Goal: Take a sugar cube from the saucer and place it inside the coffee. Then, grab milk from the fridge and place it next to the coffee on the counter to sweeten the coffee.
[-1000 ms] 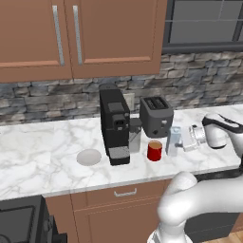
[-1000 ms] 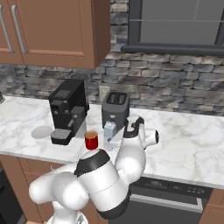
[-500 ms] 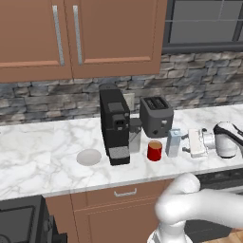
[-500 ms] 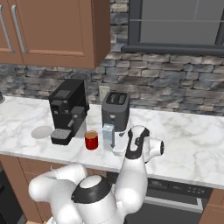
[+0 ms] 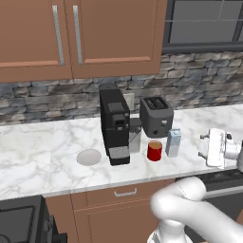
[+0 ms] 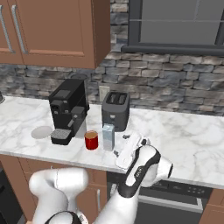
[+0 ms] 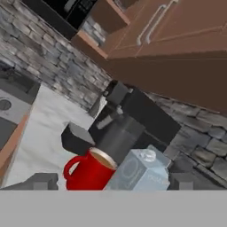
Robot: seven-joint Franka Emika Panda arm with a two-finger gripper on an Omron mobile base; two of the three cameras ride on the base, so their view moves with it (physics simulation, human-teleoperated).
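Left base view: milk set down, my arm pulling away.
The milk (image 5: 173, 142) stands free on the counter (image 5: 42, 152) just beside the coffee (image 5: 154, 151); my pincer (image 5: 205, 148) has backed off, open and empty, so the placing looks finished.

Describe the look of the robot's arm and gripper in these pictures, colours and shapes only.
The arm is made of thick, rounded, glossy white segments, with a dark band along the forearm near the wrist. The hand is a flat white block. The gripper ends in two small, dark grey, blocky finger tips. No cables can be made out, but there is a small white marking on the dark band.
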